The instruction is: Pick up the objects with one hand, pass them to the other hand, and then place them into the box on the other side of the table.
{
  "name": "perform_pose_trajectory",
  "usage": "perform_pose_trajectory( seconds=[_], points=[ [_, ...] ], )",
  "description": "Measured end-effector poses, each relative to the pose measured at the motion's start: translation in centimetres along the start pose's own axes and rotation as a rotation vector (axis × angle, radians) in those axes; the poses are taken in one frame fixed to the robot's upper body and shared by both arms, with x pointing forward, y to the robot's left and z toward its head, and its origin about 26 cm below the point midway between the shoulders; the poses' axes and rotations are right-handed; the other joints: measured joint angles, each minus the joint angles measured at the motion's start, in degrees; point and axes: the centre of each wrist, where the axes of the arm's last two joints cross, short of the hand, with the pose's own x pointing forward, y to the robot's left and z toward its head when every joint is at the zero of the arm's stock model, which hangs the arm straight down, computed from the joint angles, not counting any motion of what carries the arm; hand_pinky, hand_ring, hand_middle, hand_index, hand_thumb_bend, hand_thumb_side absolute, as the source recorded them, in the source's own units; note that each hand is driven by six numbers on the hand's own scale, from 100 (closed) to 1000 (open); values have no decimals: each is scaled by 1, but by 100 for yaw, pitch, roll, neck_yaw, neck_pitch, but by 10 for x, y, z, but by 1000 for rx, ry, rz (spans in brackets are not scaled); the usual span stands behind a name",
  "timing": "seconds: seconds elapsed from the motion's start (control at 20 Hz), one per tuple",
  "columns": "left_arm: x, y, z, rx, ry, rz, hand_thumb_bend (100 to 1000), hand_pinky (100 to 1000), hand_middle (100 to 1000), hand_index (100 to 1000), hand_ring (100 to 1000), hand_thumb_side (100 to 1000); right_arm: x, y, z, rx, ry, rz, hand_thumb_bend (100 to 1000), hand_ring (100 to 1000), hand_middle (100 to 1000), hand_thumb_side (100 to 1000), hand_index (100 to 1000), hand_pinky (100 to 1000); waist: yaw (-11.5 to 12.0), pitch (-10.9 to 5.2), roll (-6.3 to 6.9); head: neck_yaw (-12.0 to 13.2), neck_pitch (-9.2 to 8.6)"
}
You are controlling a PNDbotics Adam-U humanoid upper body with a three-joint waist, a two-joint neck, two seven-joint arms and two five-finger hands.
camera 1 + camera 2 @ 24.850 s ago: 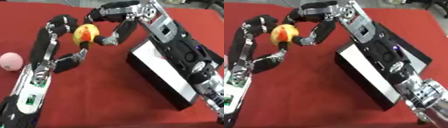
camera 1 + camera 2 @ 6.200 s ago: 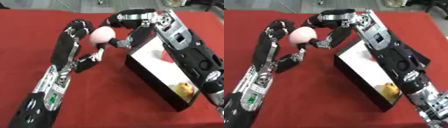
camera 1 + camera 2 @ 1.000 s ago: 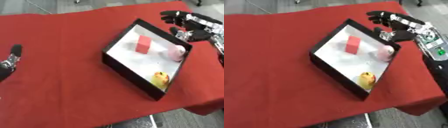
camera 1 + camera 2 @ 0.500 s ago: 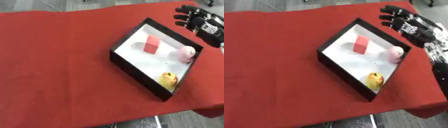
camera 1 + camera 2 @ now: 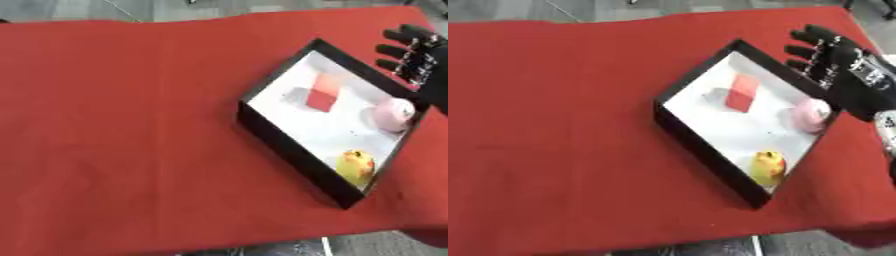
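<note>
— Anything left on the red desk (image 5: 131, 125)?
— Nothing visible. Red block (image 5: 742, 92), pink ball (image 5: 809, 115) and yellow fruit (image 5: 768, 167) all inside the black box (image 5: 702, 145).
— Right hand (image 5: 833, 62)?
— Empty, fingers straight, just beyond the box's far rim. Best lifted clear without clipping that wall. Left hand out of view.

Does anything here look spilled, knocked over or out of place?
Nothing stands out. The red block, pink ball and yellow fruit all lie inside the black box, which sits at an angle on the red cloth. The right hand hovers open beside it.
</note>
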Motion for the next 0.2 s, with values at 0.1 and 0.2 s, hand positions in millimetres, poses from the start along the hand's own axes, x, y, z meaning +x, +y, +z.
perform_pose_trajectory(
  seconds=[0.1,0.2],
  points=[
    [-3,6,3,17,20,27,232,976,671,844,822,831,-1,3,3,-27,-20,10,100,1000,1000,533,1000,1000,25,0,-1,58,0],
    [-5,9,4,27,29,50,212,981,689,856,838,849,-3,5,3,-50,-30,15,100,1000,1000,538,1000,1000,39,0,-1,95,0]
  ],
)
